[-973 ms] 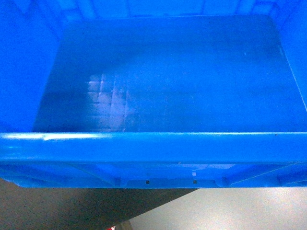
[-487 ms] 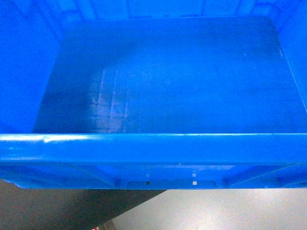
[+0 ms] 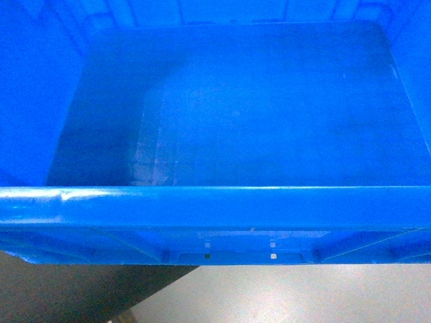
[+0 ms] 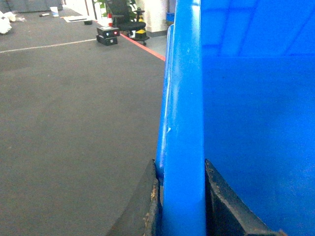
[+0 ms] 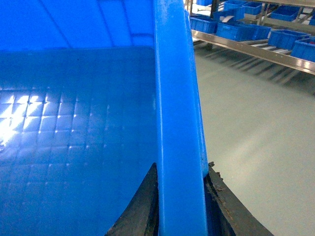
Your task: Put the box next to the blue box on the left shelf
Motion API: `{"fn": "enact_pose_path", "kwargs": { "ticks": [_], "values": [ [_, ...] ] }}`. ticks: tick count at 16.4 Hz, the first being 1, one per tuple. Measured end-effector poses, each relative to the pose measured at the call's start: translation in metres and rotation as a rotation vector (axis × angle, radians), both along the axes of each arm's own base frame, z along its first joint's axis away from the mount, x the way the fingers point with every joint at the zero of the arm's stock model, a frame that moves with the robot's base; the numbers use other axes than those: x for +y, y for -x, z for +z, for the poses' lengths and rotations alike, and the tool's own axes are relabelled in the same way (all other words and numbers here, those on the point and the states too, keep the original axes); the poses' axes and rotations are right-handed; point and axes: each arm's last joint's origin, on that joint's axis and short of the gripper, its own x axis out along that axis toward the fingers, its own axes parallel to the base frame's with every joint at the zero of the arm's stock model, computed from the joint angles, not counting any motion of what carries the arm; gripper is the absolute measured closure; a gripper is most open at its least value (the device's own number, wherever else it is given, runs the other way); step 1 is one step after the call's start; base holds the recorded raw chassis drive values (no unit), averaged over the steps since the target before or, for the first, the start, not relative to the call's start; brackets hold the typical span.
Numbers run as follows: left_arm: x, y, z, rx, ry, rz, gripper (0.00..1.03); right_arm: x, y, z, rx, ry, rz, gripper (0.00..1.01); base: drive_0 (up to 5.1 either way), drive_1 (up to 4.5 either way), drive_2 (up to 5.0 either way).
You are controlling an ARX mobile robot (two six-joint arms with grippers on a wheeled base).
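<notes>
Both grippers, left [image 4: 181, 206] and right [image 5: 181, 209], are clamped on opposite rims of the box [image 3: 236, 134]; a rack [image 5: 256, 46] with crates lies at the right gripper's two o'clock

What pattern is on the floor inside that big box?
A faint grid of small squares on the bright-blue box floor, clearest in the right wrist view.

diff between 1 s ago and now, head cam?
The dark floor patch under the box has shrunk toward the left and the pale floor has spread, so the robot is moving. The glare on the box floor has faded. The box fills the view as before.
</notes>
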Motion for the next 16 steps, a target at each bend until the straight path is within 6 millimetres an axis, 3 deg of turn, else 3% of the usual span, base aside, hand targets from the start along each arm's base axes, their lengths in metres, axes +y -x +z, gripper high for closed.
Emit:
{"fn": "enact_pose_path", "kwargs": {
  "ticks": [16],
  "values": [
    [0.0000,0.0000,-0.0001,0.001,0.000,0.000,0.87,0.0000,0.0000,0.0000,0.000,0.001,0.000,0.84,-1.5,-1.52,-1.5]
  ]
}}
